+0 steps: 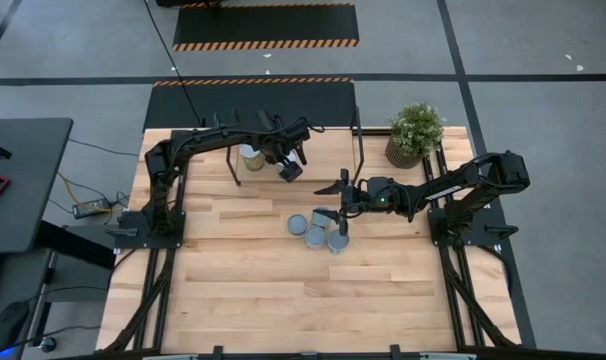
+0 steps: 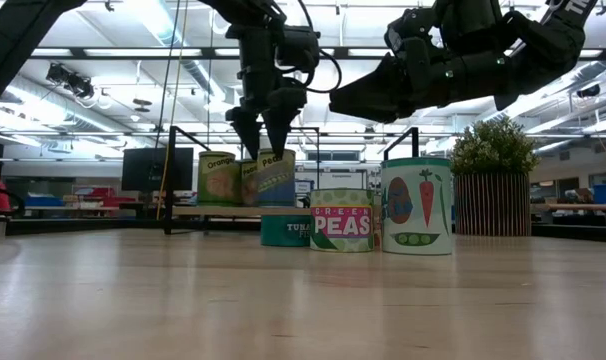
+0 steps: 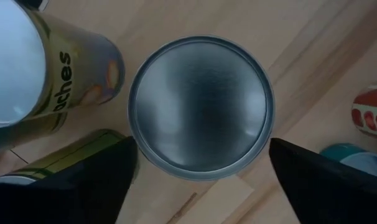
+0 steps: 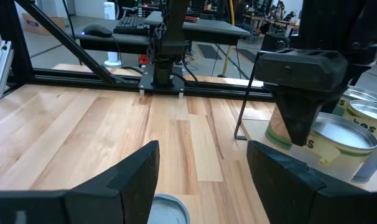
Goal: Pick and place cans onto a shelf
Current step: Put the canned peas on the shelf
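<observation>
Straddling a can (image 3: 201, 106) on the shelf (image 1: 328, 160), the left end effector (image 1: 290, 165) gapes wide (right end effector (image 4: 201, 171) only partly open).

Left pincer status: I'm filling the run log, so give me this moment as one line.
left pincer: open, above can on shelf | right pincer: open, over cans on table | plant: untouched

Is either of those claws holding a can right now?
No. The left gripper hangs open above a can on the shelf; the right gripper is open and empty.
</observation>
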You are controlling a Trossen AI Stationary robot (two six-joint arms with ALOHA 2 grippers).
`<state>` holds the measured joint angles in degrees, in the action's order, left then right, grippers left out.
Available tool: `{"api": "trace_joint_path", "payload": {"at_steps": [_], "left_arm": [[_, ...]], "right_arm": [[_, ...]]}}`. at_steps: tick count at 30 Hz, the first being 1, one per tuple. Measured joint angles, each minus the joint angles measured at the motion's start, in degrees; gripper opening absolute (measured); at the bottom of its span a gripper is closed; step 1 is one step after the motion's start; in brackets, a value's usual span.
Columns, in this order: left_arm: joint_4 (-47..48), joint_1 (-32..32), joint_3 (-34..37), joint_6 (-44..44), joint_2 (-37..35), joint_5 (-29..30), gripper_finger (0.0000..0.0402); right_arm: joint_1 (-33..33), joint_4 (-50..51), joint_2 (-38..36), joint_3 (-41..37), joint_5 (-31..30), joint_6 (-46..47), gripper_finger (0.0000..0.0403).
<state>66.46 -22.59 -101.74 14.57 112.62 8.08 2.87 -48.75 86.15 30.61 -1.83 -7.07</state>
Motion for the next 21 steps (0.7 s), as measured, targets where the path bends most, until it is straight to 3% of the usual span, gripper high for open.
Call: {"api": "trace_joint_path", "payload": {"at_steps": [3,21], "left_arm": [[-0.02,0.07,-0.01,-1.63,0.00,-0.11,0.0395],[0.00,4.05,-0.68,-3.25,-2.14,4.21,0.0400]], "right_arm": [[-0.02,0.00,0.00,0.00,-0.02,0.00,0.0250],[-0.02,0.00,0.00,0.00,0.00,0.00,0.0250]]}}
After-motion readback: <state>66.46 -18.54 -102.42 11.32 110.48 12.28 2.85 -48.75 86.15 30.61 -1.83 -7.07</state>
